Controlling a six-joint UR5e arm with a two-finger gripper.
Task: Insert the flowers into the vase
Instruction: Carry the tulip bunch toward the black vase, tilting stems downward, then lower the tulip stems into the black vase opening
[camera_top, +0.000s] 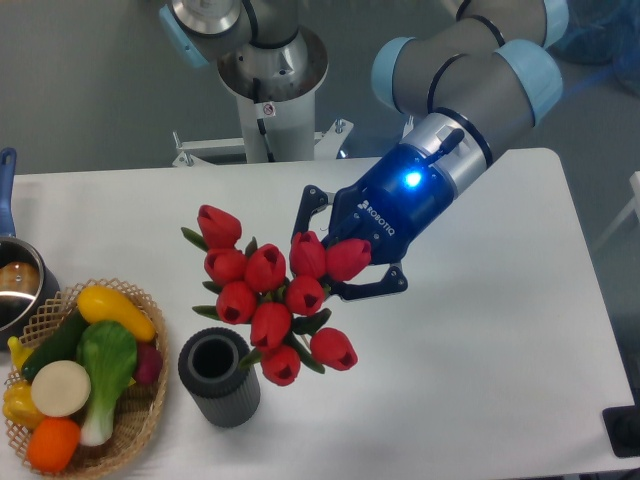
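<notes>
While a wicker basket (140, 420) of toy vegetables and a pot (15, 285) sit at the table's (500, 380) left edge, the gripper (335, 262) clasps the flowers (268, 295) by their stems. The bunch hangs tilted, heads pointing left and toward the camera, just above and right of the open vase (220, 378).

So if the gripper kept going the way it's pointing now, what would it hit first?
Hard to say: the gripper is shut on the bunch of red tulips, but depth is unclear, so it could pass above the small dark grey ribbed vase or not.
</notes>
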